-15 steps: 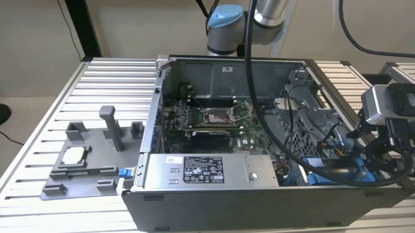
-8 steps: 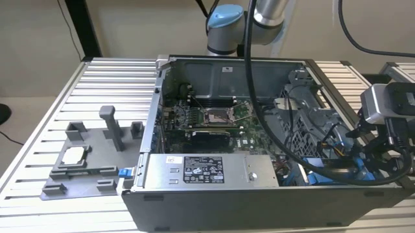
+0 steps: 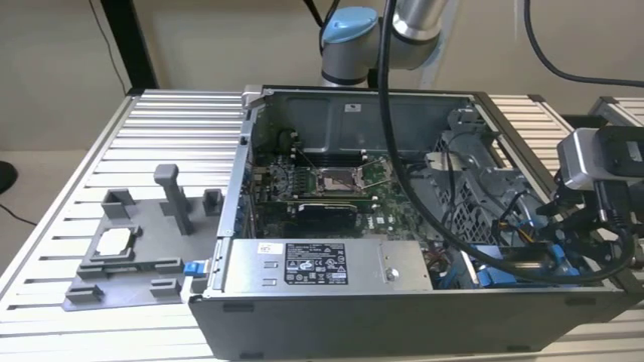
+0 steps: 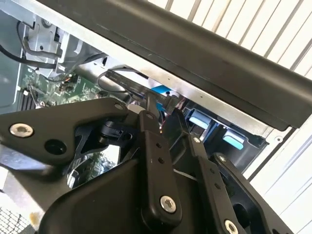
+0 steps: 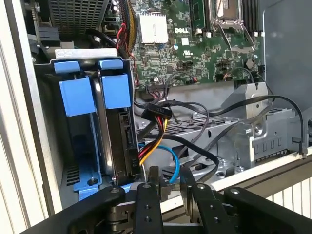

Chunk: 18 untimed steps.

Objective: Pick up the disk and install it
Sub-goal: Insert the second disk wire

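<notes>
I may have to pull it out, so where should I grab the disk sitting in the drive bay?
Probably the blue bracket tabs at the exposed end of the disk. It stands on edge in the bay with its flat faces walled in, so pinch the tabs and come straight in from the case's open side, clear of the cables beside it.

We take this for a robotics lab bench: an opened computer case [image 3: 423, 226] with its motherboard [image 3: 332, 181] exposed sits on a slatted aluminium tabletop [image 3: 171, 128]. A grey printed fixture [image 3: 141, 256] stands beside the case; behind the case rises the robot arm [image 3: 387, 38].
</notes>
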Each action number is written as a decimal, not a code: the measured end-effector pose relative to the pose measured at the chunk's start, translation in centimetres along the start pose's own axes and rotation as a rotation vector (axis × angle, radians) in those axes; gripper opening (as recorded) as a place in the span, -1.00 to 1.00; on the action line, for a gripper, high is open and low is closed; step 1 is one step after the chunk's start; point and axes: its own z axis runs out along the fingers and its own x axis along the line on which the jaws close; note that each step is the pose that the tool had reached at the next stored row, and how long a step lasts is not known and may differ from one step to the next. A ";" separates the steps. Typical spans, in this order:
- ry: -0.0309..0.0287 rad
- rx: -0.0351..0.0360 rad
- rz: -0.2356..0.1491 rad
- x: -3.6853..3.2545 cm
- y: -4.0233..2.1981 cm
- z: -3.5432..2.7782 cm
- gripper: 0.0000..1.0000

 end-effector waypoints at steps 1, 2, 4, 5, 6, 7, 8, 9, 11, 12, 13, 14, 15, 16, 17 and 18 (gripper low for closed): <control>-0.0034 0.0007 0.000 -0.02 0.00 0.01 1.00; -0.0071 0.0012 0.000 -0.03 0.01 0.02 1.00; -0.0134 0.0016 -0.001 -0.05 0.01 0.02 -1.00; -0.0147 0.0016 -0.001 -0.06 0.01 0.01 -1.00; -0.0154 0.0015 -0.001 -0.06 0.01 0.01 -1.00; -0.0157 0.0015 -0.001 -0.06 0.01 0.02 -1.00; -0.0158 0.0016 -0.001 -0.05 0.02 0.01 -1.00; -0.0159 0.0016 -0.001 -0.05 0.02 0.01 -1.00; -0.0160 0.0015 0.000 -0.04 0.06 0.01 -1.00; -0.0159 0.0015 0.000 -0.05 0.08 -0.01 -1.00; -0.0157 0.0016 -0.001 -0.08 0.12 -0.05 -1.00; -0.0158 0.0015 -0.001 -0.13 0.16 -0.09 -1.00; -0.0158 0.0016 -0.001 -0.19 0.22 -0.19 -1.00; -0.0158 0.0015 0.000 -0.30 0.31 -0.36 -1.00; -0.0157 0.0016 -0.001 -0.39 0.43 -0.56 -1.00; -0.0158 0.0015 -0.001 -0.46 0.61 -0.74 -1.00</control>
